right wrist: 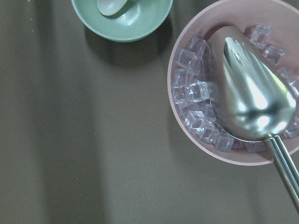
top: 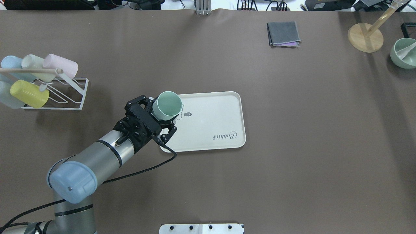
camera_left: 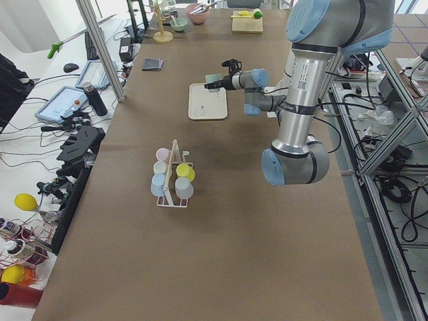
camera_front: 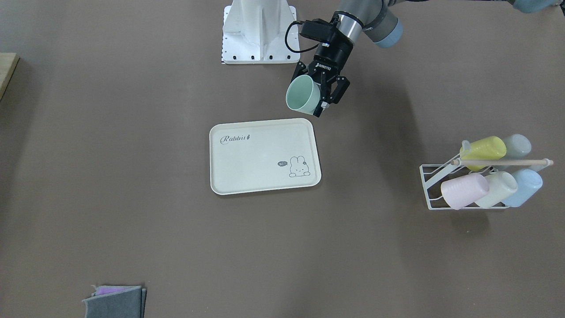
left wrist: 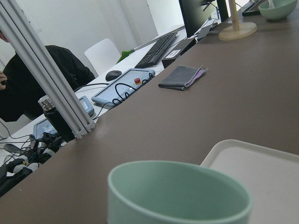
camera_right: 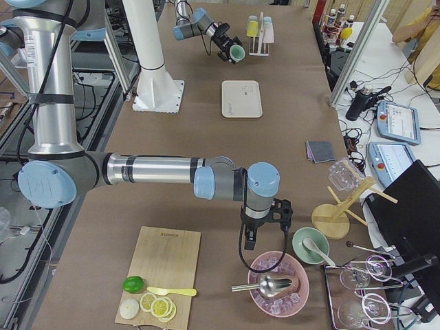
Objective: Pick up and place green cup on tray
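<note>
My left gripper (camera_front: 318, 94) is shut on the mint-green cup (camera_front: 301, 93) and holds it in the air, tilted, with its mouth turned away from the robot. In the overhead view the cup (top: 166, 104) hangs over the left end of the cream-white "Rabbit" tray (top: 211, 125), near the bunny drawing. The tray (camera_front: 264, 155) lies flat and holds nothing. The left wrist view shows the cup's rim (left wrist: 177, 186) close up, with the tray (left wrist: 261, 168) beyond it. My right gripper (camera_right: 264, 234) shows only in the exterior right view, far from the tray; it is open.
A white wire rack (camera_front: 430, 185) with several pastel cups stands to the robot's left. A folded grey cloth (top: 283, 33) lies at the far side. A wooden stand (top: 365, 37) and a green bowl (top: 404, 53) are at the far right. A pink bowl of ice (right wrist: 196, 93) with a metal scoop lies under the right wrist.
</note>
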